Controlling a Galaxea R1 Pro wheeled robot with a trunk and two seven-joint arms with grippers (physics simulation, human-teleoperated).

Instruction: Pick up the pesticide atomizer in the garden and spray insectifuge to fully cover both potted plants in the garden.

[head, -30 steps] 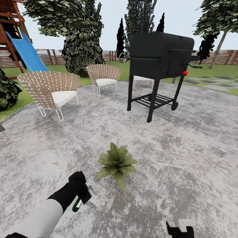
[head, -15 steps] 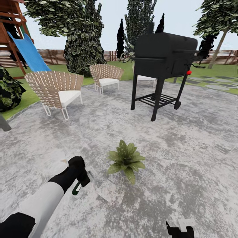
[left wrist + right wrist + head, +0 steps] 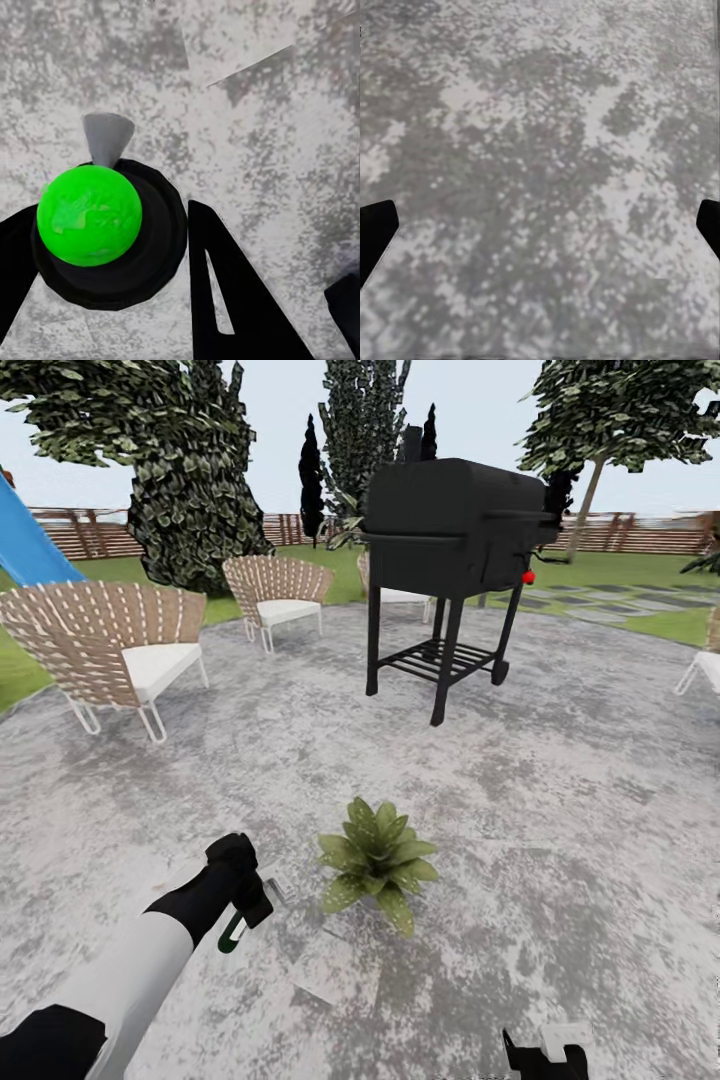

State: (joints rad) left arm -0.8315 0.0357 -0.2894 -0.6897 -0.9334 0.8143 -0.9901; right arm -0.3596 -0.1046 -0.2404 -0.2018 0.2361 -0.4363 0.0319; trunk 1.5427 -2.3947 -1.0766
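The left claw (image 3: 243,905) grips the spray bottle (image 3: 232,934) beside a potted plant (image 3: 378,860) on the patio (image 3: 560,800): spraying step. Next, aim its nozzle at the leaves (right claw (image 3: 545,1055) wide open, empty).

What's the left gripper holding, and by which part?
The atomizer, gripped around its body in the left gripper; its sprayer top faces the wrist camera.

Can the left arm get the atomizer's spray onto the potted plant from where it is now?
Probably yes. The left gripper holds the pesticide atomizer just beside the potted plant, with only bare grey patio between them. Whether the nozzle points at the leaves is unclear.
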